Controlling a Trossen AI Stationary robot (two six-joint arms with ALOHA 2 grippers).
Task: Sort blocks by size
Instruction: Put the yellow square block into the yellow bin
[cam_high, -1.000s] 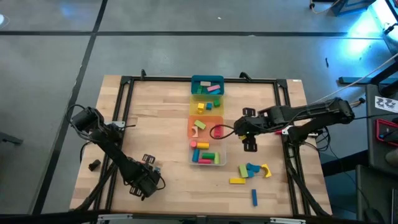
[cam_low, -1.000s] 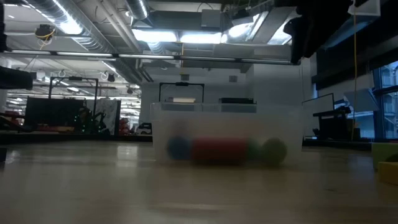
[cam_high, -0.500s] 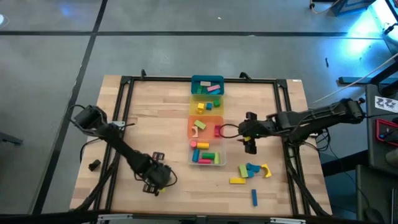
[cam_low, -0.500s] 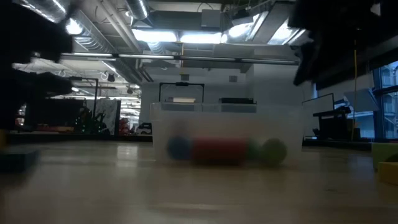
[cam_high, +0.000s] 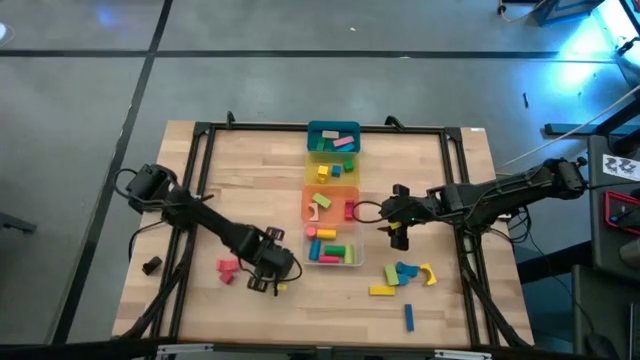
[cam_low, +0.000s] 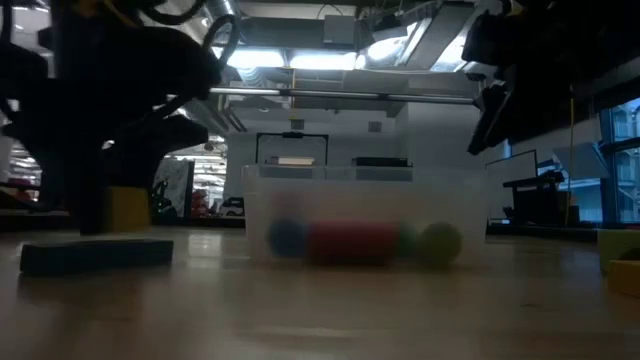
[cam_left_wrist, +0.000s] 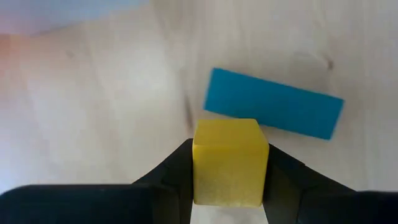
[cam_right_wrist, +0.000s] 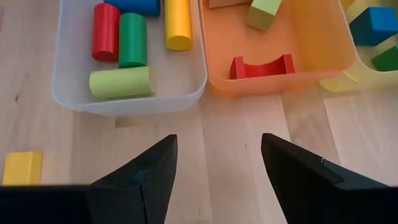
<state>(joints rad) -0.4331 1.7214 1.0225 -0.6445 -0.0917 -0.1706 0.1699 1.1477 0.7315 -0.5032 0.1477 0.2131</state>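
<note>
**Left arm sweeps in toward the clear bin**

The left gripper (cam_high: 268, 272) has travelled from the lower left of the high view rightward, ending just left of the clear bin (cam_high: 352, 262), its fingers clamped on a yellow cube (cam_left_wrist: 230, 160). Its departure uncovered a pink block (cam_high: 227, 268) on the table. In the low view, its dark bulk now fills the upper left. The right gripper (cam_high: 396, 226) has lowered slightly beside the orange bin (cam_high: 308, 194).
</note>
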